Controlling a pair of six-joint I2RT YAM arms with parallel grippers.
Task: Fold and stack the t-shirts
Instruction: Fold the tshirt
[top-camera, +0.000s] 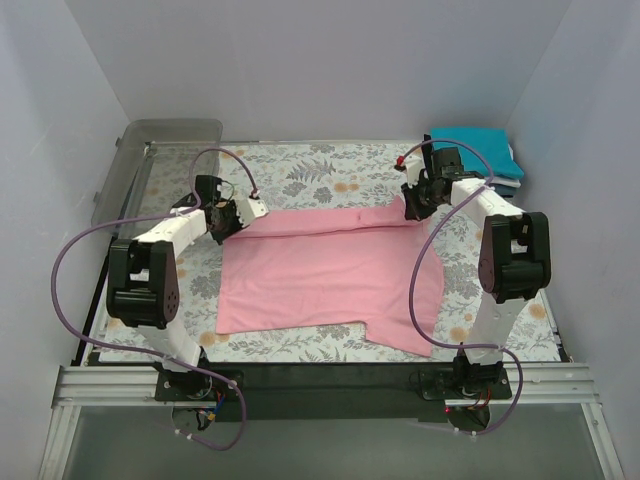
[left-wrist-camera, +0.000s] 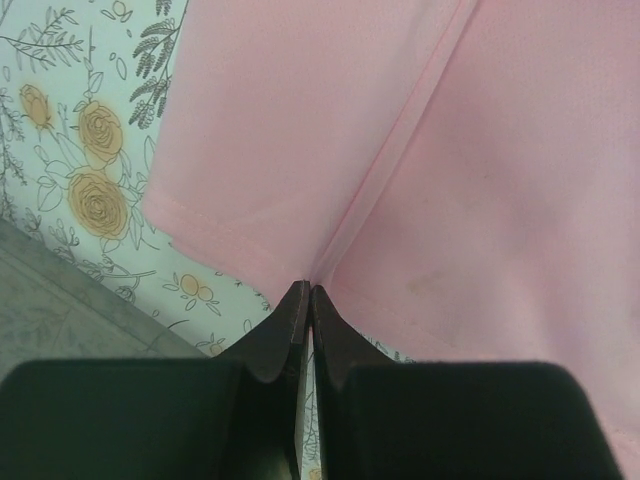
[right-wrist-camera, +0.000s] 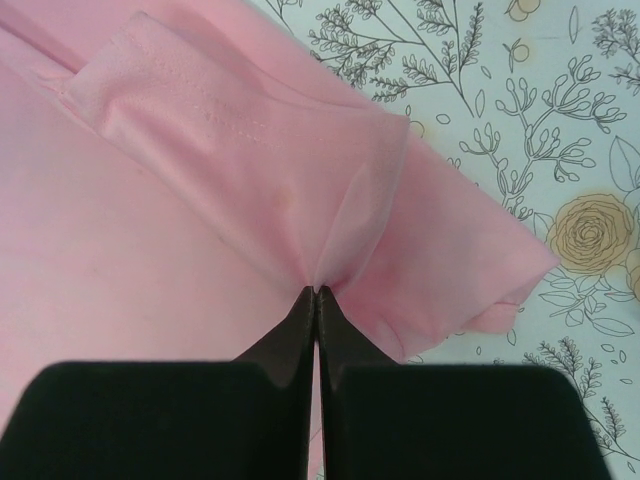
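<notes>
broadly, we see the worktop (top-camera: 300, 165) covered by a flowered cloth (top-camera: 330, 175) from edge to edge. on its middle lies the pink shirt (top-camera: 320, 285), spread mostly flat, with its far edge turned over toward us in a long band and one sleeve sticking out at the near right. in the far right corner, well apart from it, sits a small pile of folded shirts (top-camera: 495, 160), teal on top with blue under it. the left fingers (left-wrist-camera: 298, 320) are pressed fully together at the far left end of that folded band, pinching the pink shirt where two of its hemmed edges meet. the right fingers (right-wrist-camera: 310, 325) are likewise pressed together at the far right end, with a pleat of pink cloth gathered between their tips beside a stitched hem.
</notes>
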